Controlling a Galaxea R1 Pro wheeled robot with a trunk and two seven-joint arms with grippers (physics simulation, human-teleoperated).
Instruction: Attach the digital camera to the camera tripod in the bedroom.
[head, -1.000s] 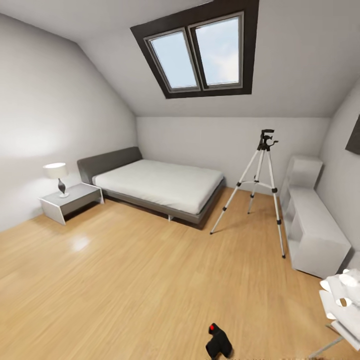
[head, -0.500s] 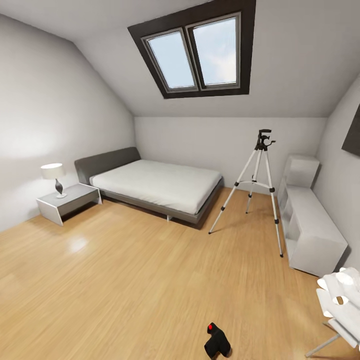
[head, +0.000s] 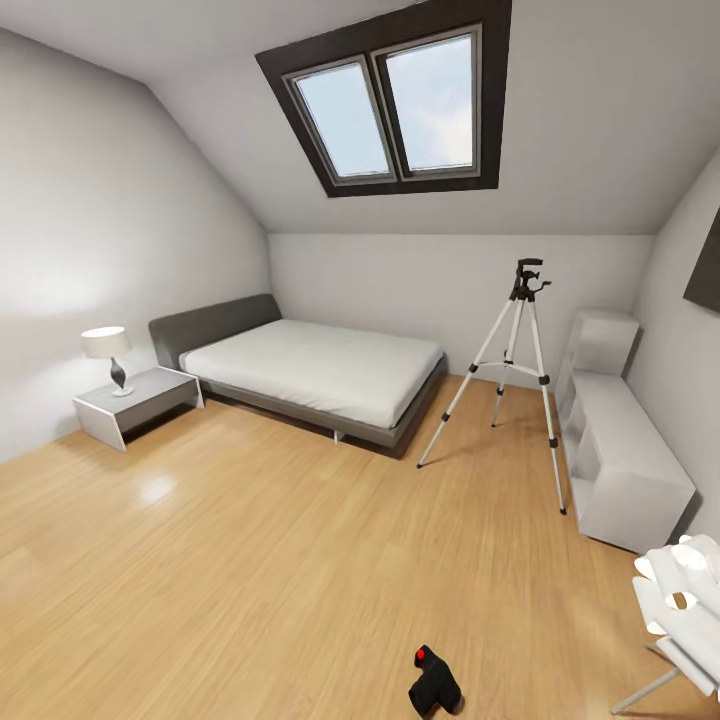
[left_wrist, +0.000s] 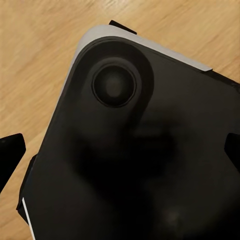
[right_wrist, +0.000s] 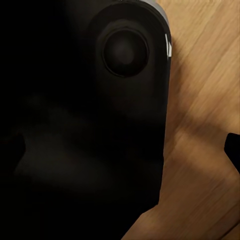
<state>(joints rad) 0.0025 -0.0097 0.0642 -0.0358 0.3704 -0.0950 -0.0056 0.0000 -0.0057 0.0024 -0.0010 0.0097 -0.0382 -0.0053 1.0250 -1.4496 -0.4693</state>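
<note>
The digital camera (head: 434, 683), small and black with a red dot on top, lies on the light wood floor close in front of me in the head view. The camera tripod (head: 526, 282) stands upright far across the bedroom, between the grey bed (head: 320, 370) and a white shelf unit (head: 625, 450); nothing sits on its black pan head. My left gripper (left_wrist: 120, 150) is open, hanging over my own black base with a fingertip (left_wrist: 10, 152) at each side. My right gripper (right_wrist: 120, 150) is open as well, one fingertip (right_wrist: 232, 147) showing over bare floor. Neither holds anything.
A nightstand (head: 140, 400) with a lamp (head: 108, 345) stands at the far left wall. A black TV (head: 703, 265) hangs on the right wall, to the right of the skylight (head: 400, 100). A white piece of furniture (head: 685, 610) with a thin leg stands near right. Wide floor lies between camera and tripod.
The whole head picture shifted slightly left and up a second ago, so my view moved. Nothing in the room has moved, and the last half second shows no difference.
</note>
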